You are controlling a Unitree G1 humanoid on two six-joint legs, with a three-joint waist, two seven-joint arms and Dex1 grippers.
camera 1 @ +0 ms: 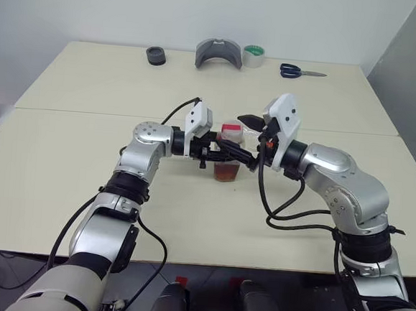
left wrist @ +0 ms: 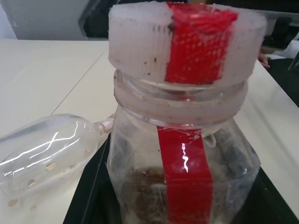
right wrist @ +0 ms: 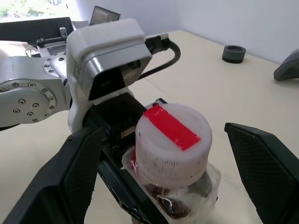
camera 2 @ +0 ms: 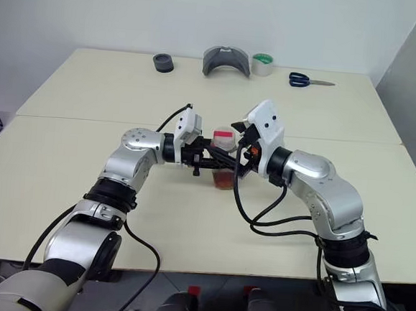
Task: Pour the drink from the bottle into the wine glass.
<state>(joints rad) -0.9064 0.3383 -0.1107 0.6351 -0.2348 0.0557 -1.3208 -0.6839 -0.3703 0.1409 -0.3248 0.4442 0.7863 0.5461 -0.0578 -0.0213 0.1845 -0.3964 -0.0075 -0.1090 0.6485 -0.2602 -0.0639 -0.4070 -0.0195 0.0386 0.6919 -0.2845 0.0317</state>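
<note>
Reddish-brown drink [camera 1: 226, 173] sits unpoured in the capped bottle [camera 1: 229, 153], pinched above the table [camera 1: 86, 153] by the left gripper [camera 1: 222, 155]. Spread wide, the right gripper [right wrist: 154, 154] flanks the cap [right wrist: 170, 135]; uncapping and pouring remain, with the glass [left wrist: 44, 151] lying on its side nearby.

Left hand [camera 1: 226, 155] clamped, right hand [right wrist: 168, 177] spread wide

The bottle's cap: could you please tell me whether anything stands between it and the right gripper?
Nothing visible does. The right gripper has its open fingers either side of the cap, with clear gaps; the left gripper holds the bottle lower down.
</note>
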